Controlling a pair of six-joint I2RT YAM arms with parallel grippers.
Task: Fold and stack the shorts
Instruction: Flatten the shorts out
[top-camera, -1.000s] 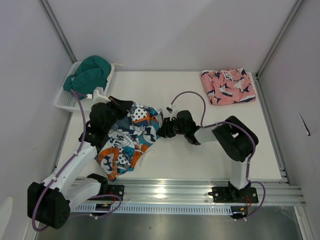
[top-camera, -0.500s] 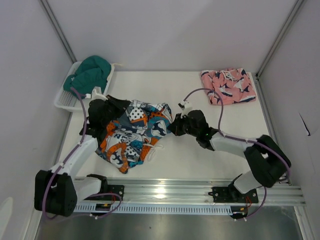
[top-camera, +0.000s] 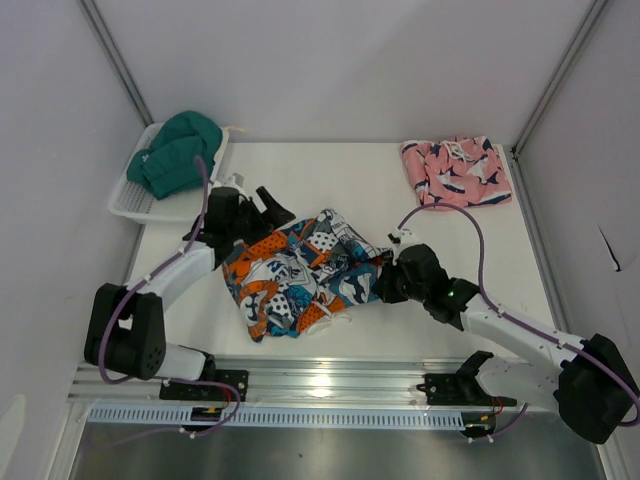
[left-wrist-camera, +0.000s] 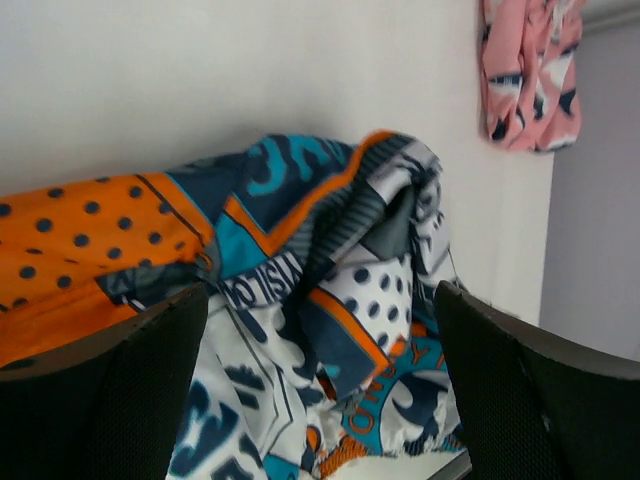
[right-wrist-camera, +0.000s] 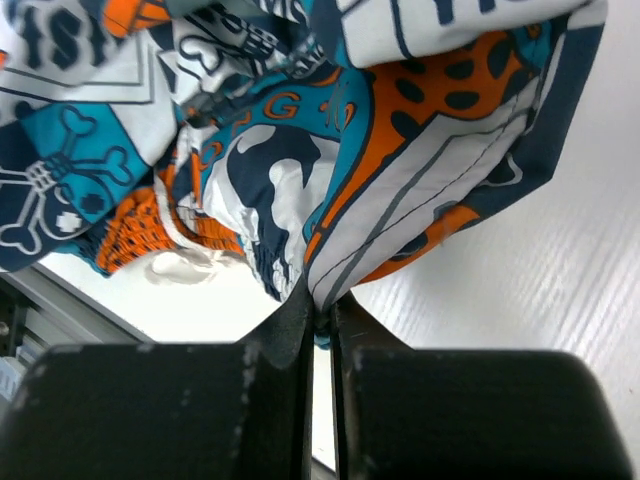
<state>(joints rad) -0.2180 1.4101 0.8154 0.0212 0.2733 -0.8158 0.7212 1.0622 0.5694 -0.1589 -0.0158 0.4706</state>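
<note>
Left arm: extended forward along the table's left side, left gripper (top-camera: 270, 205) spread wide and holding nothing, at the far-left edge of the patchwork shorts (top-camera: 300, 272). Right arm: stretched low toward the centre, right gripper (top-camera: 384, 284) clamped on the shorts' right hem. Patchwork shorts lay crumpled mid-table (top-camera: 420, 335); pink shorts (top-camera: 455, 172) lay at the far-right corner. White basket (top-camera: 125, 203), far left, held a teal garment (top-camera: 178, 150).

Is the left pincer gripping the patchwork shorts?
No, the left pincer stands wide open over the patchwork shorts, clamping nothing.
</note>
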